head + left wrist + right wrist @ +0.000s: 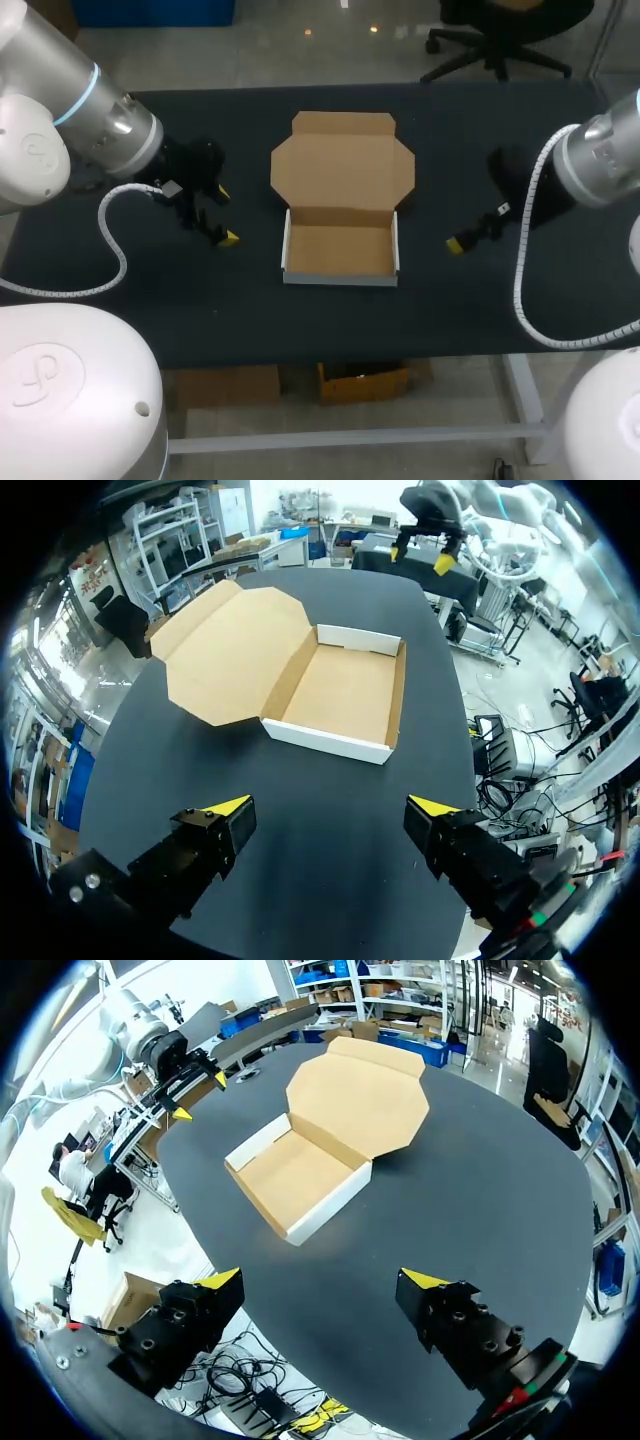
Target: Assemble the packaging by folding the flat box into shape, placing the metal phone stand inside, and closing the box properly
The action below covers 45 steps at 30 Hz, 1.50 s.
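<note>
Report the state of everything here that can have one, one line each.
box: folded into a tray, upright, empty.
lid: open, tilted back, raised off the table.
left hand: open, holding nothing, apart from the box.
right hand: open, holding nothing, apart from the box.
phone stand: not in view.

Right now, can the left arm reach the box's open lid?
Probably yes. The left arm's fingers stand open beside the box, only bare table lies between, and nothing rests on the lid.
</note>
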### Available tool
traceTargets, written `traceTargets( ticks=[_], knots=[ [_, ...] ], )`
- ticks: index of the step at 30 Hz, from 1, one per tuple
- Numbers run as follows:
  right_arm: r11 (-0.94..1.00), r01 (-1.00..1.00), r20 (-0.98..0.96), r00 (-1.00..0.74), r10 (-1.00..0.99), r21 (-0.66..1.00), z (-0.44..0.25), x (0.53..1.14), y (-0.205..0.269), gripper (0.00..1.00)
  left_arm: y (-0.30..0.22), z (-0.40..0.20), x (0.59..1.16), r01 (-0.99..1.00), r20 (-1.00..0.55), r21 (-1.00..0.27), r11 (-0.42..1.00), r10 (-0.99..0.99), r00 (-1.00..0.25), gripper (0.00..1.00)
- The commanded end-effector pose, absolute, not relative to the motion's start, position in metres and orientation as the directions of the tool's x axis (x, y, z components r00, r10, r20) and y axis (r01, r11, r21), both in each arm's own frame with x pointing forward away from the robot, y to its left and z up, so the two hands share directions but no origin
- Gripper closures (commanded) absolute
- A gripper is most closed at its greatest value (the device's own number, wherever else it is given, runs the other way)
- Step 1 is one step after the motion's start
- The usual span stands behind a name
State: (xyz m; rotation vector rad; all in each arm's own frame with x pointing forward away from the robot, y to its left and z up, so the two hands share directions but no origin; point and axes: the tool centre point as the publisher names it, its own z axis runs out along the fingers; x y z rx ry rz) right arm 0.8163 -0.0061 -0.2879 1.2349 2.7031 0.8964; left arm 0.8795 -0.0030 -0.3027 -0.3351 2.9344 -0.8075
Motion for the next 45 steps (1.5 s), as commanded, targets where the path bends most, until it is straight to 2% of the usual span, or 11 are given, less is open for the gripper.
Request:
traceTargets(
  ticks=[1, 18, 25, 36, 45],
  knots=[
    [0.518, 0.681, 0.203, -0.686, 0.699, 0.517, -0.286, 0.816, -0.008, 0.00, -0.004, -0.303, 0.880, -0.189, -0.019, -0.511, 0.839, -0.231, -0.973, 0.00],
    [0.514, 0.687, 0.240, -0.690, 0.682, 0.514, -0.273, 0.795, -0.032, 0.00, 0.000, -0.289, 0.871, -0.254, -0.020, -0.496, 0.831, -0.303, -0.953, 0.00],
    [0.504, 0.721, 0.240, -0.657, 0.714, 0.475, -0.264, 0.780, -0.044, 0.00, 0.007, -0.278, 0.861, -0.382, 0.056, -0.464, 0.799, -0.404, -0.913, 0.00],
    [0.401, 0.850, 0.239, -0.491, 0.838, 0.341, -0.243, 0.761, -0.060, 0.00, 0.028, -0.257, 0.846, -0.687, 0.171, -0.376, 0.622, -0.682, -0.711, 0.00],
    [0.337, 0.886, 0.245, -0.420, 0.874, 0.317, -0.232, 0.749, -0.073, 0.00, 0.033, -0.245, 0.833, -0.783, 0.169, -0.337, 0.524, -0.784, -0.597, 0.00]
  ],
)
